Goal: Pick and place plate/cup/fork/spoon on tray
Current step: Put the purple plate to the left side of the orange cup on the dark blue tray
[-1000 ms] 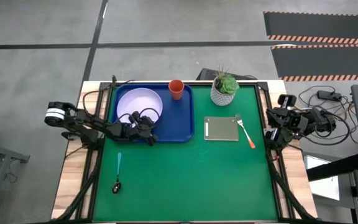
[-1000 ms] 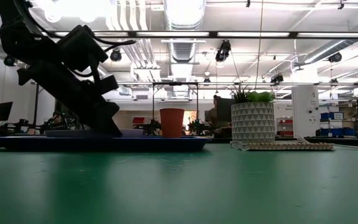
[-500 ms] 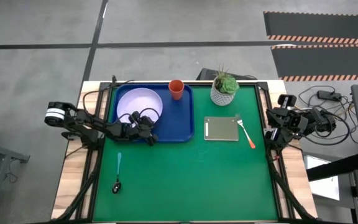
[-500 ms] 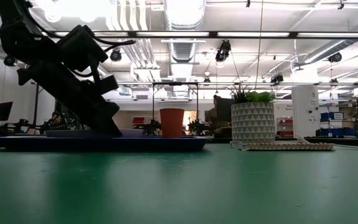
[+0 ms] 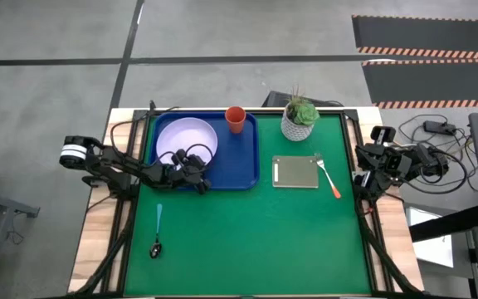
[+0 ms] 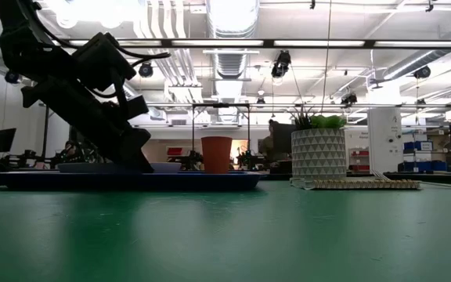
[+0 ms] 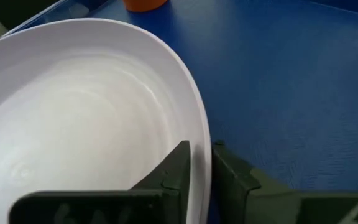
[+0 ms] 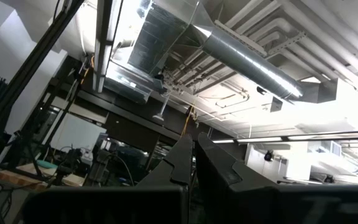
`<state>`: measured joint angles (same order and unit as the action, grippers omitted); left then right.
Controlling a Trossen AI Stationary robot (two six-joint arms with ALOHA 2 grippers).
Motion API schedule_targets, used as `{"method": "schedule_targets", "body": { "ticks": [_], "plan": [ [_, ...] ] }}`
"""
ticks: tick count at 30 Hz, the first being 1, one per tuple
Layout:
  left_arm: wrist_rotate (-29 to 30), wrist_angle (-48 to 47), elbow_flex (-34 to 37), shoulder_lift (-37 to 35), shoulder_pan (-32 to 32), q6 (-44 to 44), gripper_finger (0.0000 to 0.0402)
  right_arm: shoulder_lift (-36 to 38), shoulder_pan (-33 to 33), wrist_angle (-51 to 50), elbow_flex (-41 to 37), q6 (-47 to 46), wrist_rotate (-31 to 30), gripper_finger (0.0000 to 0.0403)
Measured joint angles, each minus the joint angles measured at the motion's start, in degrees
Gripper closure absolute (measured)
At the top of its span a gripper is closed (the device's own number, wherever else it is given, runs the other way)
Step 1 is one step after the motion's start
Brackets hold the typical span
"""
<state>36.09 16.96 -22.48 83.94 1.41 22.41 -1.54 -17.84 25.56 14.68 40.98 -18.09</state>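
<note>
While we have the plate on the tray [image 5: 243,170], the placing step looks to be at its very end: our left gripper [image 7: 201,163] is clamped on the rim of the plate [image 5: 186,137], 1 finger inside the rim and 1 outside, with the plate resting low in the tray's left half. Just beyond the gripper, past the plate's far edge, the cup [image 5: 235,119] already stands upright in the tray's back part. That leaves 2 items, by our judgement. The next move calls for letting go of the rim and lifting clear without dragging the plate, then reaching back toward the near side of the table for the spoon [image 5: 157,229], which lies well apart from the gripper. The fork [image 5: 329,177] lies far across the table, nearer our right gripper [image 8: 195,155], which waits at the table's right edge, pressed closed and holding nothing.
</note>
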Motion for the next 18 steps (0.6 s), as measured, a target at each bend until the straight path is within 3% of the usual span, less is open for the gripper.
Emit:
{"method": "schedule_targets", "body": {
  "ticks": [8,18],
  "plan": [
    [-0.47,0.01,0.0,-0.04,-0.02,-0.02,0.0333,0.0,-0.01,-0.02,0.0,-0.01,0.0,0.0394],
    [-2.15,0.04,0.0,-2.73,-0.02,-0.36,0.033,0.0,-0.01,-0.04,0.0,-0.01,0.0,0.0394]
  ]
}}
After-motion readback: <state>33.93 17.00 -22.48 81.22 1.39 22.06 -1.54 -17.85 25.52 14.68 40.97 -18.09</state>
